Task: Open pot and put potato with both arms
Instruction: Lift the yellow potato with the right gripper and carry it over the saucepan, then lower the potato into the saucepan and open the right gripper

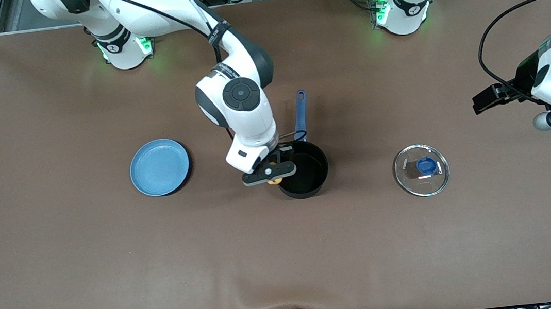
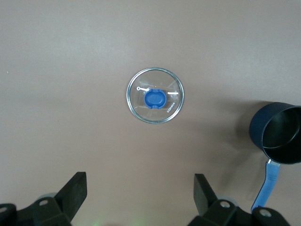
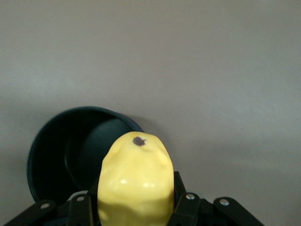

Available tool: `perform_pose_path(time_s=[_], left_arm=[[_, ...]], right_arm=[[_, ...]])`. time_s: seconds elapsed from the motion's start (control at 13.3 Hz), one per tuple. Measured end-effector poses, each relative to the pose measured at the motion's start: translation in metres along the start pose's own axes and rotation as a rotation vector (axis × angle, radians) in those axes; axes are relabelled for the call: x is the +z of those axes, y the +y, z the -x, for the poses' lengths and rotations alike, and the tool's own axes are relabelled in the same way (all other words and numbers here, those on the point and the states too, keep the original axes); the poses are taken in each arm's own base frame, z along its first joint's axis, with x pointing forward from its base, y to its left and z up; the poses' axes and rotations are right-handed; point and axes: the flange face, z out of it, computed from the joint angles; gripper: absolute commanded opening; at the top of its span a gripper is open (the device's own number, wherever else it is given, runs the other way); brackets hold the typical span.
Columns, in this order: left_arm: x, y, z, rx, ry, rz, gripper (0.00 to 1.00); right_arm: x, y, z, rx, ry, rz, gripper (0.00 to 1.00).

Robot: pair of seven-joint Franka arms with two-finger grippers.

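Lid [image 1: 421, 169] print unreadable; potato [image 3: 135, 181] clamped.

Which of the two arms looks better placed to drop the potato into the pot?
The right arm. Its gripper is shut on the potato at the open pot's rim. The left gripper hangs open and empty, up over the table by the lid.

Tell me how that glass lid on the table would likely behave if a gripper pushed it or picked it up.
The lid lies flat, knob up, so a push would probably slide it, not tip it. Its clear glass looks fragile if dropped. The raised knob likely offers the only secure pinch for the open left gripper.
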Motion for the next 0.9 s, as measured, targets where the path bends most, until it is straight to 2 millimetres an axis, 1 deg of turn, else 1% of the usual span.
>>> perform_pose_path(time_s=[0.15,0.3,0.45,0.68,0.9], left_arm=[[0.000,0.000,0.000,0.017,0.000,0.000,1.00],[0.000,0.000,0.000,0.041,0.000,0.000,1.00],[0.000,-0.001,0.000,0.045,0.000,0.000,1.00],[0.000,-0.003,-0.001,0.042,0.000,0.000,1.00],[0.000,-0.004,-0.001,0.045,0.000,0.000,1.00]], right_arm=[[0.017,-0.012,0.005,-0.043,0.019,-0.011,0.00],[0.036,-0.032,0.021,-0.071,0.008,-0.010,0.00],[0.046,-0.051,0.036,-0.071,0.000,-0.010,0.00],[0.052,-0.060,0.044,-0.076,-0.008,-0.007,0.00],[0.071,-0.063,0.050,-0.063,-0.007,-0.005,0.00]])
